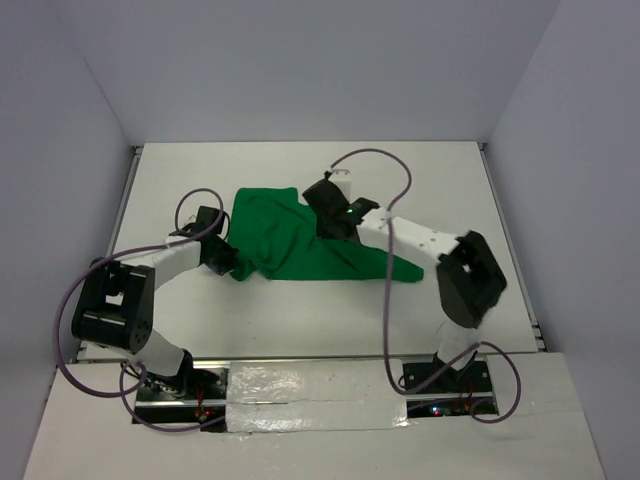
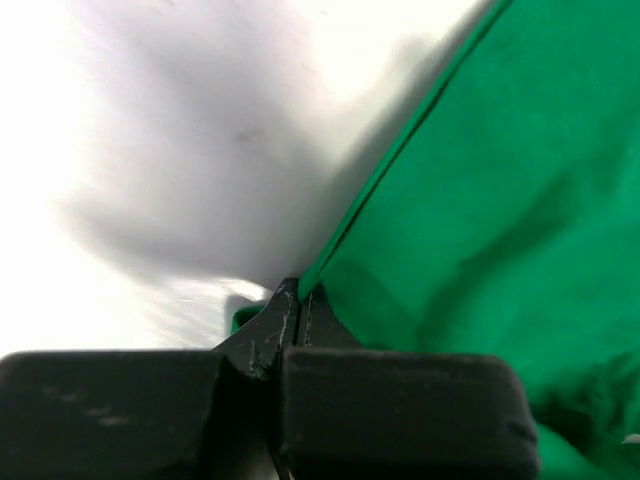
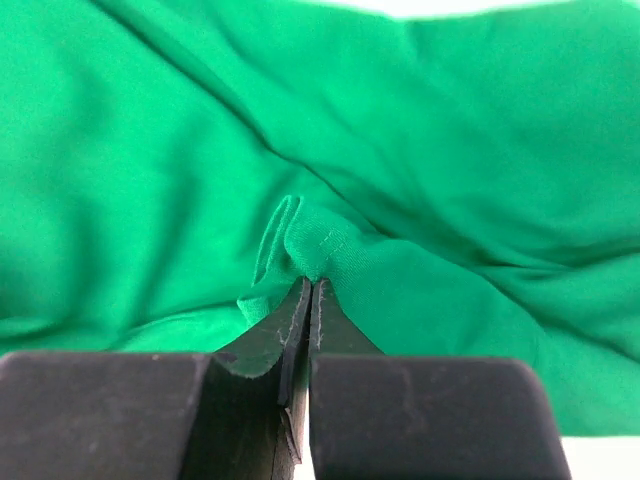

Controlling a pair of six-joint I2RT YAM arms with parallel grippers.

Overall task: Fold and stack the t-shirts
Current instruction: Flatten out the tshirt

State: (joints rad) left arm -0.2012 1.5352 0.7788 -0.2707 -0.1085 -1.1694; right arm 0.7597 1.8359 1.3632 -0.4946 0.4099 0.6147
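One bright green t-shirt lies crumpled and partly folded in the middle of the white table. My left gripper is shut on the shirt's left edge; the left wrist view shows the hemmed edge pinched at the closed fingertips. My right gripper is over the shirt's upper right part, shut on a small fold of green cloth at its tips. The cloth under both grippers shows in the wrist views.
The white table is boxed in by pale walls at the back and sides. Purple cables loop over the right arm and beside the left arm. A taped strip runs along the near edge between the arm bases.
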